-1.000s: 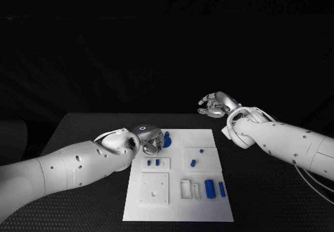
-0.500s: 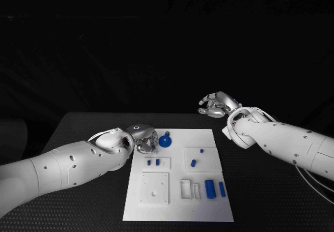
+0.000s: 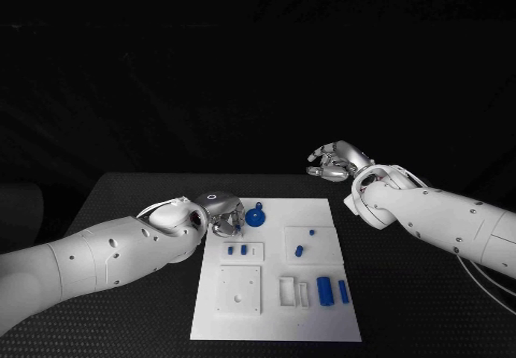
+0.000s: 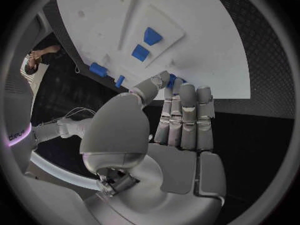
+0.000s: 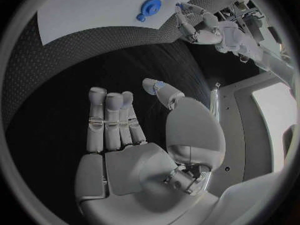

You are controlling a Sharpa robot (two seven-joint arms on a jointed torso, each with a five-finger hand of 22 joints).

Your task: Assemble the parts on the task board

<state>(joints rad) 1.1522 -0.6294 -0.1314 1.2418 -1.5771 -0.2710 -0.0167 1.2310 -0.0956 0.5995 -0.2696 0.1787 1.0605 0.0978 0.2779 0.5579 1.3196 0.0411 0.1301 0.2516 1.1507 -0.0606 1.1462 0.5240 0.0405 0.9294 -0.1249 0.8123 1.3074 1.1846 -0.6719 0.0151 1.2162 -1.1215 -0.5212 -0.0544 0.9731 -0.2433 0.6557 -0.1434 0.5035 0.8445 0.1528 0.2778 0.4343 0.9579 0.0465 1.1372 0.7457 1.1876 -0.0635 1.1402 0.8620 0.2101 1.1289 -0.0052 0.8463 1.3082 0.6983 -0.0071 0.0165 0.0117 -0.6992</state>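
White left arm (image 3: 102, 257) enters from the left, ending in the silver left hand (image 3: 221, 216) at the far-left edge of the task board (image 3: 277, 328). Fingers (image 4: 187, 117) extended side by side, thumb bent inward toward their tips; fingertips sit at the board's edge, gripping a small blue part (image 4: 173, 80) with the thumb.

Just right of the left hand, on the far part of the board: round blue part with a small tab (image 3: 256, 217), lying flat. Nearer, on a raised white square plate (image 3: 242, 253): two small blue parts (image 3: 236, 250) side by side. Nearer still: larger white plate (image 3: 238, 289) with holes at its corners.

Centre-right of the board: second raised square (image 3: 304, 245) carrying two small blue pieces (image 3: 300, 252), one nearer than the other. Near-right area: white upright frame (image 3: 287, 291), then a blue cylinder (image 3: 325, 288) and a slimmer blue bar (image 3: 343, 292), lying parallel.

Beyond the board's far-right corner, well apart from it: right hand (image 3: 336, 162), raised above the black table (image 3: 129, 201). Fingers (image 5: 112, 117) loosely straight and together, thumb apart, palm bare; holds nothing.
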